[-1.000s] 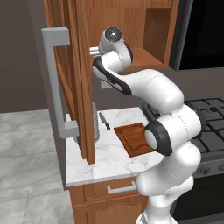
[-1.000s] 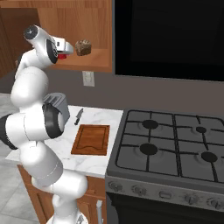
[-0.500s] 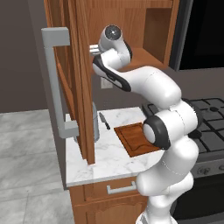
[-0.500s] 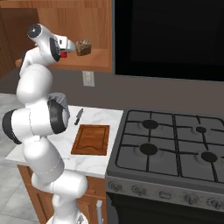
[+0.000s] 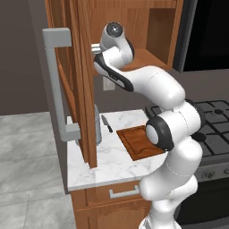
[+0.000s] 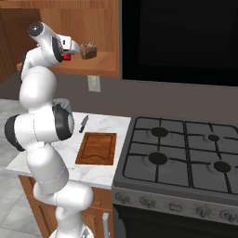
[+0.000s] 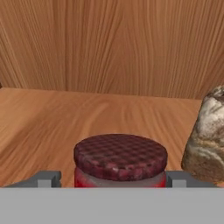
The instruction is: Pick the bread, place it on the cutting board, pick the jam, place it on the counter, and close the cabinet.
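Warm brown wood lines the open wall-mounted cabinet (image 6: 69, 28), whose panelled door (image 5: 74, 85) with a long grey bar handle (image 5: 56, 85) swings out toward the left base camera. On the cabinet's shelf (image 7: 39, 127) sits the small squat red jam jar with a dark red chequered lid (image 7: 120, 159), and just to its right — apart from it, not touching — stands the brownish-tan crusty chunk of bread (image 7: 205, 135).

The hand (image 7: 113, 179) reaches into the cabinet with one grey fingertip (image 7: 46, 178) on each side of the jar; the jar lies between the fingers, low in the hand view, its lid showing above their tips. Whether the fingers press the jar or stand clear of it I cannot tell. In the right base view the hand (image 6: 69, 50) is at the shelf, the bread (image 6: 89, 50) just beyond it and a bit of red jar (image 6: 67, 56) showing below it.

Down below, the white marble countertop with grey veining (image 6: 46, 158) carries the flat reddish-brown wooden cutting board (image 6: 97, 148), a dark knife (image 6: 83, 123) beside it, and a grey metal toaster (image 5: 97, 125) — half hidden behind the door.
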